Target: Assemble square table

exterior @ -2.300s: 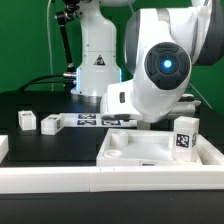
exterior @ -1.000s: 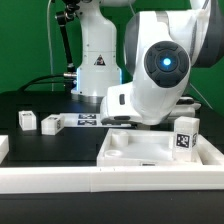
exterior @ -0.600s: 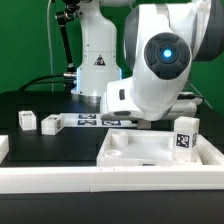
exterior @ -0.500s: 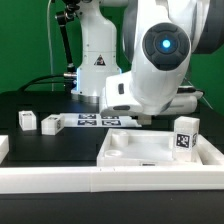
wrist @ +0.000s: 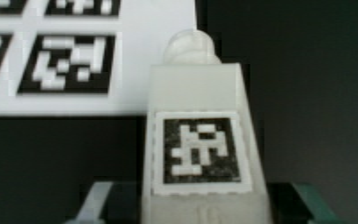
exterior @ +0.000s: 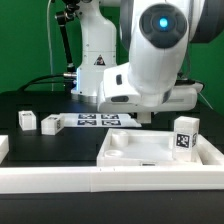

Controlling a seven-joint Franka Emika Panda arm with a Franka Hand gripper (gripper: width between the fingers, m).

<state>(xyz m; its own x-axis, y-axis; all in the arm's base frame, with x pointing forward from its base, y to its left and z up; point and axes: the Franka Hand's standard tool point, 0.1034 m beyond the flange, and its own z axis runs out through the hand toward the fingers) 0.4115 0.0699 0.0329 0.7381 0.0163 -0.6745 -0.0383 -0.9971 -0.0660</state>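
Observation:
In the wrist view my gripper point(wrist: 202, 203) is shut on a white table leg point(wrist: 197, 95). The leg's black-and-white tag point(wrist: 197, 150) faces the camera and its rounded tip points away, over the black table. In the exterior view the arm's bulky wrist hides the jaws and most of the held leg. The square tabletop point(exterior: 128, 152), a white slab with a raised rim, lies at the front right. A leg with a tag point(exterior: 184, 138) stands upright at its right side. Two more legs point(exterior: 25, 121) point(exterior: 50, 124) sit on the black table at the exterior view's left.
The marker board point(exterior: 92, 121) point(wrist: 51, 50) lies flat behind the tabletop, just beyond the held leg's tip. A long white rail point(exterior: 90, 182) runs along the front edge. The robot's base point(exterior: 97, 60) stands at the back.
The arm's wrist has lifted and swung a little toward the exterior view's left. The jaws have closed on the leg. The loose parts have not moved.

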